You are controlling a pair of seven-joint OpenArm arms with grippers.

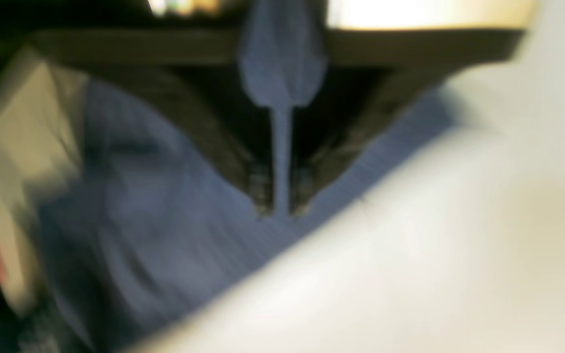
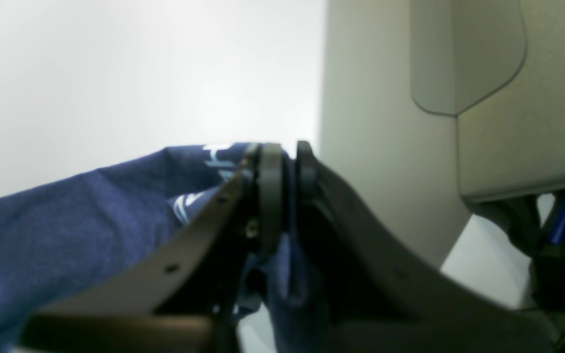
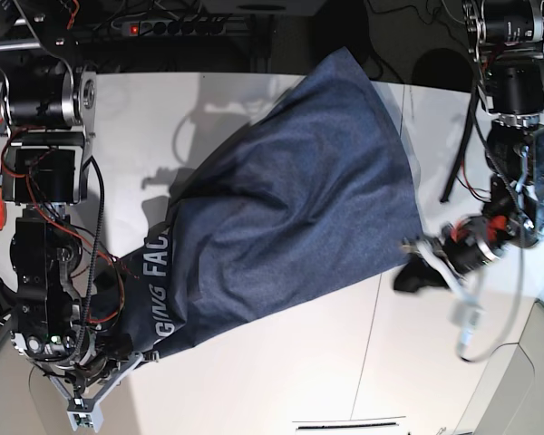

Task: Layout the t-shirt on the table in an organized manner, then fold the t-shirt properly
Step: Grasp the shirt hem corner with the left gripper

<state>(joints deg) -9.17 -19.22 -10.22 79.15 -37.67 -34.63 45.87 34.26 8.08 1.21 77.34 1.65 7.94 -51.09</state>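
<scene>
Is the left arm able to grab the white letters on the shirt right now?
Probably not. The white letters sit at the t-shirt's far end, beside the right gripper. The left gripper is at the opposite edge, with nothing between its fingers.

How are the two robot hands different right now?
The right gripper pinches the t-shirt right beside its white letters. The left gripper has nothing between its tips. In the base view, the right gripper is at the shirt's lettered end, and the left gripper is at the opposite side, over bare table. Only the right gripper has shirt cloth between its jaws.
</scene>
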